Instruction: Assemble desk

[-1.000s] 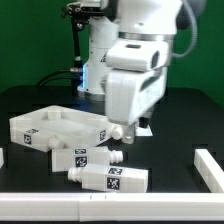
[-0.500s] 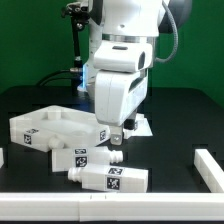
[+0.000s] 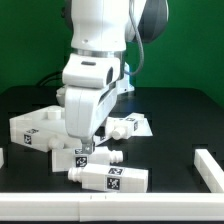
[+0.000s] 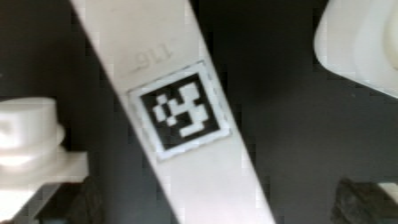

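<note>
Jaws moved — now over a tagged leg (image 4: 178,110).

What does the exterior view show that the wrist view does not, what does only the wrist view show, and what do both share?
Only the exterior view shows the white robot arm, the white rimmed rectangular plastic desk panel, another white post leg nearest the camera and the white border rail. Only the wrist view shows one black-and-white square tag large enough to read its pattern. Both show the black table and, probably, the same tagged white plastic post leg below the end effector.
</note>
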